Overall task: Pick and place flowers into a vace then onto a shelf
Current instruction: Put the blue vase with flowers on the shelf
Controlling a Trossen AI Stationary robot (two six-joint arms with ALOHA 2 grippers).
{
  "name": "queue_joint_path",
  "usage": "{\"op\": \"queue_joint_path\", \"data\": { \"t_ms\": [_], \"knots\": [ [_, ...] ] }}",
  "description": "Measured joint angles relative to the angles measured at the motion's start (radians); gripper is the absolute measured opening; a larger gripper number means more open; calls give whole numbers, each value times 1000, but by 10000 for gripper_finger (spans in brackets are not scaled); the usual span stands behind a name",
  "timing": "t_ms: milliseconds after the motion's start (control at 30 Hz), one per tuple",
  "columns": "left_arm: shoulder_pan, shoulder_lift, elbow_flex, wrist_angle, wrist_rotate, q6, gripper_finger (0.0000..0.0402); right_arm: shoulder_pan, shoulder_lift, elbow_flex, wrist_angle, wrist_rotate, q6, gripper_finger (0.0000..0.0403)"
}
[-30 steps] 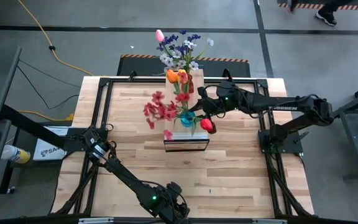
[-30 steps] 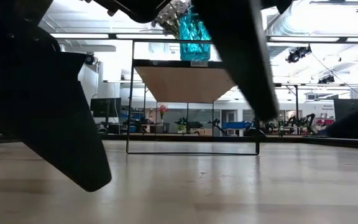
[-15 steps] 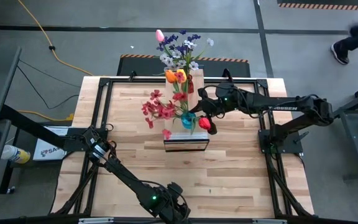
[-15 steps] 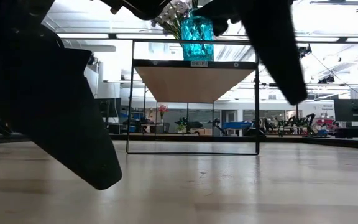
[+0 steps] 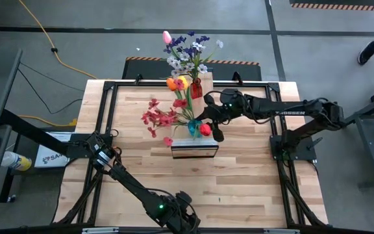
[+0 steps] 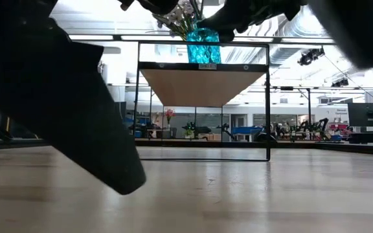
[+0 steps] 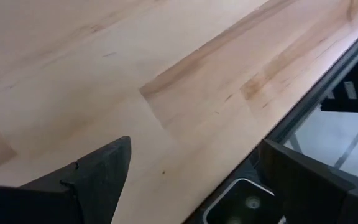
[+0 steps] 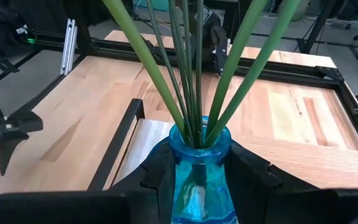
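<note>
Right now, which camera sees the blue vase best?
The right wrist view: the blue vase fills its lower middle, green stems rising from its mouth, the right gripper shut on its neck. The low view shows it up on the shelf. The high view shows only a blue speck. The left wrist view misses it.

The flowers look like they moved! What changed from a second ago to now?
The right end effector, shut on the blue vase, lowered it a little, and the flowers shifted toward the left side, over the shelf. A person's foot at the far right shifted too. The left end effector stayed open near the table's near edge, and nothing was picked up or let go.
</note>
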Motion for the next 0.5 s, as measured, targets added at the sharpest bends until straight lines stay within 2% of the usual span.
{"op": "queue_joint_path", "data": {
  "t_ms": [167, 500],
  "knots": [
    [0, 0, 0, 10, 0, 1, 385, 0, 7, 0, 1, -1, 0, 116],
    [0, 0, 0, 12, 0, 3, 385, -7, 1, 3, -55, 6, -2, 147]
  ]
}}
